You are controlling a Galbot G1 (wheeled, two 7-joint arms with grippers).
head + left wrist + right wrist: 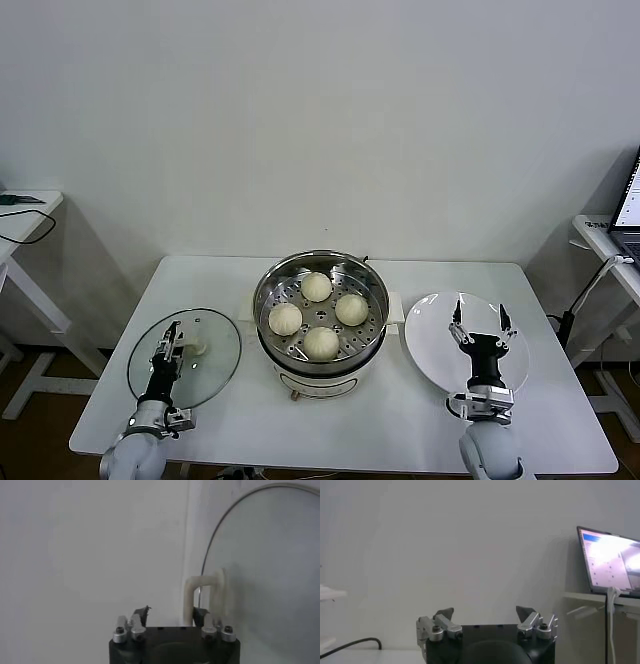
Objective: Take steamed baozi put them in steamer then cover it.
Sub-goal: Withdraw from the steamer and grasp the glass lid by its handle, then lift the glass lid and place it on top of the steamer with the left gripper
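Steamer: as we look down from the head, the steamer (321, 322) sits mid-table, uncovered, with four steamed baozi (318, 315) on its perforated tray.
Cover: the glass cover (212, 352) lies flat on the white table (350, 425), left of the steamer.
Left gripper: we see the left gripper (175, 338) at the cover's white bar handle (205, 597), fingers partly closed; whether they actually grip it we cannot tell.
Right gripper: we find the right gripper (479, 316) spread wide, holding nothing, over the white plate (432, 345).
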